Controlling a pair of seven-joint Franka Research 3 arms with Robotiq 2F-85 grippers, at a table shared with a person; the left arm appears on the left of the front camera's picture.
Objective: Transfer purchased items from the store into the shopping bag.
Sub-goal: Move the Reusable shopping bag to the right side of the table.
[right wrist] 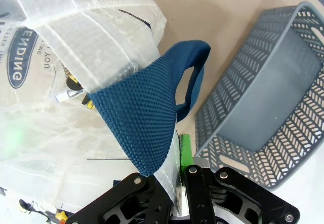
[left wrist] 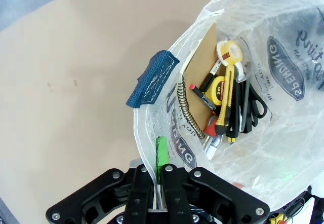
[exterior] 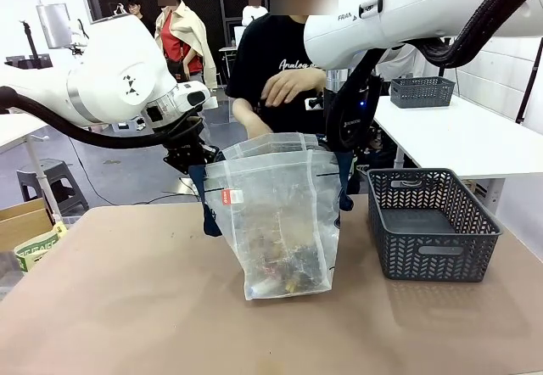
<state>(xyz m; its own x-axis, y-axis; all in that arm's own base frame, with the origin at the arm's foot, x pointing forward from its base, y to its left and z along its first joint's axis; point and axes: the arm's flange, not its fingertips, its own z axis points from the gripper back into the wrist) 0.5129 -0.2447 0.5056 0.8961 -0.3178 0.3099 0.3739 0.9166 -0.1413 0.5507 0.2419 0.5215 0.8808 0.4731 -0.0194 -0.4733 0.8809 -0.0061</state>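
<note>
From the left: the left pincer (exterior: 192, 161) is clamped shut on the rim of the shopping bag (exterior: 280, 214), right next to one navy handle (left wrist: 151, 79). The bag stands upright on the bench (exterior: 119, 307) with its mouth stretched between the two arms, so the opening's long axis runs left-right.

Looking down from the left wrist, the purchased items (left wrist: 225, 107) are sitting at the bottom. I can make out a yellow tape measure, a cutter, scissors and a brown spiral-bound card against the wall.

The right pincer (exterior: 339, 148) is pinched shut on the opposite rim, by the other handle (right wrist: 147, 117). Just right of the bag, not touching it, is the store basket (exterior: 428, 256). Its floor looks bare to me, and the right arm is the nearer one to it.

My guess is the transfer's basically done, and the next job is letting go without the bag flopping over. The bench is flat and brown, with plenty of free room on the left.
</note>
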